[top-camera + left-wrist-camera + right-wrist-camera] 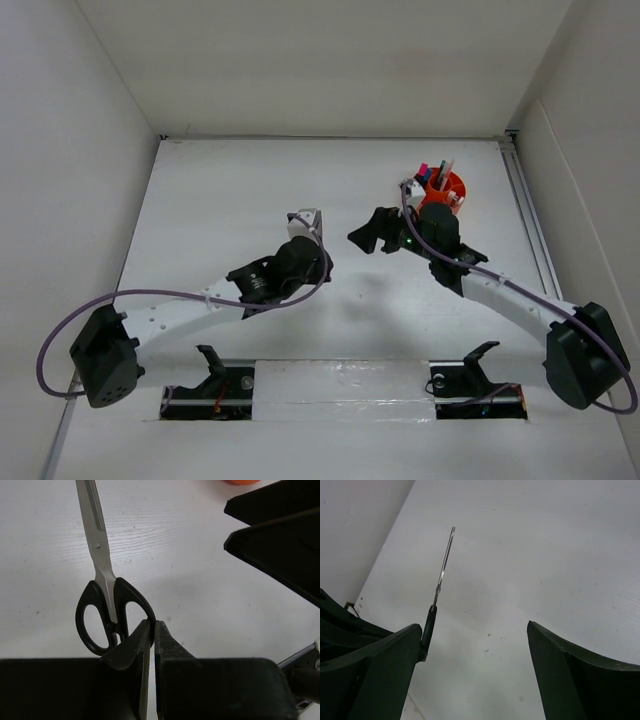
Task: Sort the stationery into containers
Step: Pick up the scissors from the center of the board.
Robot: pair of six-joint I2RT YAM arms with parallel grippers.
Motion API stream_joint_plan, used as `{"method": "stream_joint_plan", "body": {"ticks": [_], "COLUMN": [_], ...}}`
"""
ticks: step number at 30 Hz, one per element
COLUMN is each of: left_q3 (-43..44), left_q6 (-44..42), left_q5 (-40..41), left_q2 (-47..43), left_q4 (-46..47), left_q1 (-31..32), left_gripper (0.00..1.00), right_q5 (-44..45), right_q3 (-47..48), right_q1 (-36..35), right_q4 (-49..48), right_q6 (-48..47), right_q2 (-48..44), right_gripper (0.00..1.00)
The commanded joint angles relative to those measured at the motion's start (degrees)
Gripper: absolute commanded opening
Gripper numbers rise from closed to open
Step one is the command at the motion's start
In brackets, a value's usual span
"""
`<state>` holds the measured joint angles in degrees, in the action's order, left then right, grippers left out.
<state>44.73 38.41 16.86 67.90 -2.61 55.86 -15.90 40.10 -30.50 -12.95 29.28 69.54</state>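
The black-handled scissors (102, 605) are pinched by one handle loop in my shut left gripper (152, 623), blades pointing away from it. In the top view the left gripper (305, 222) is at mid-table. My right gripper (364, 238) stands open just right of it, facing it. Seen from the right wrist, the scissors (441, 575) are edge-on beside the left finger of the right gripper (472, 624), with nothing between the fingers. The orange pot (447, 188) behind the right wrist holds pink, blue-capped and other pens upright.
White walls close in the table on the left, back and right. A metal rail (528, 215) runs along the right edge. Two black brackets (212, 360) (478, 358) sit by the arm bases at the front.
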Motion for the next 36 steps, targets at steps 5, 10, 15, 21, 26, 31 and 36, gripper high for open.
{"method": "stream_joint_plan", "body": {"ticks": [5,10,15,21,26,31,36], "left_q3": [-2.81,-3.33,-3.33,-3.33,-3.33,-3.86,-4.48], "left_q6": [-3.61,-4.83,-4.84,-5.37,-6.51,-6.51,-7.12], "left_q5": [-2.62,-3.33,-4.03,-4.03,-3.42,-3.94,-5.17], "left_q2": [-5.14,-6.19,-6.2,-6.2,-6.2,-6.2,-7.34], "left_q4": [5.69,6.22,6.74,6.74,6.74,8.5,9.03], "left_q1": [0.04,0.04,0.04,0.04,0.04,0.04,0.04], "left_gripper": [0.0,0.0,0.0,0.0,0.0,0.0,0.0], "right_q5": [-3.69,-2.38,-1.85,-2.38,-3.08,-4.31,-4.84], "right_q3": [6.56,9.64,11.58,12.64,12.64,12.11,12.11], "right_q1": [-3.33,-5.53,-7.2,-8.34,-8.87,-8.87,-8.87], "right_q4": [-9.55,-9.55,-10.16,-10.16,-11.22,-13.76,-15.0], "right_q6": [3.51,4.03,4.65,5.18,5.79,6.93,7.55], "right_q2": [5.78,10.61,13.87,16.59,17.65,19.23,19.76], "right_gripper": [0.91,0.91,0.84,0.6,0.53,0.51,0.06]}}
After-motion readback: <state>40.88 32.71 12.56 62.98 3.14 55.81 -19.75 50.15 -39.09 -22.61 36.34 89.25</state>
